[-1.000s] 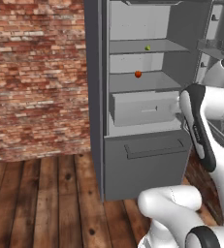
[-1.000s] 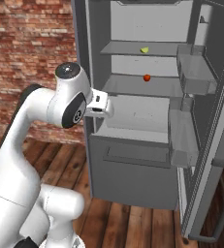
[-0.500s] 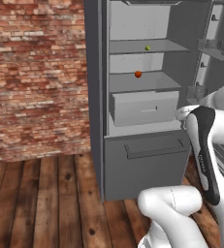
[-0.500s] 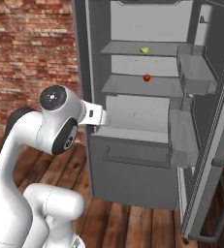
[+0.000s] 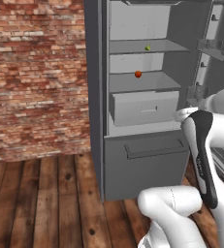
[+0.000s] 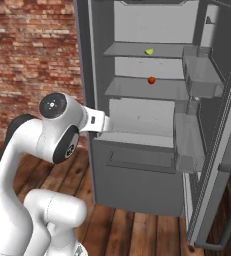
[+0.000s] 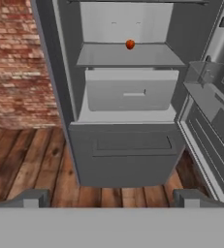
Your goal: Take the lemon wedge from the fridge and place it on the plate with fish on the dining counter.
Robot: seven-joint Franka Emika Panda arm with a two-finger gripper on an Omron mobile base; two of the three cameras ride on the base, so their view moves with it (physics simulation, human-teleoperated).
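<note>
The fridge stands open in front of me, tall and dark grey with pale shelves. The lemon wedge lies on the upper shelf, a tiny yellow-green piece. My gripper is open with nothing between its fingertips. It faces the fridge from some way off, about level with the drawer and well below the wedge's shelf. The plate with fish and the dining counter are out of view.
A small red-orange fruit sits on the shelf below the wedge. The fridge door hangs open on the right with bins jutting inward. A brick wall and wooden floor lie to the left.
My arm has folded lower, its elbow dropping and the hand sinking a little in front of the fridge. The jaws stayed open. The fridge and fruits have not moved.
</note>
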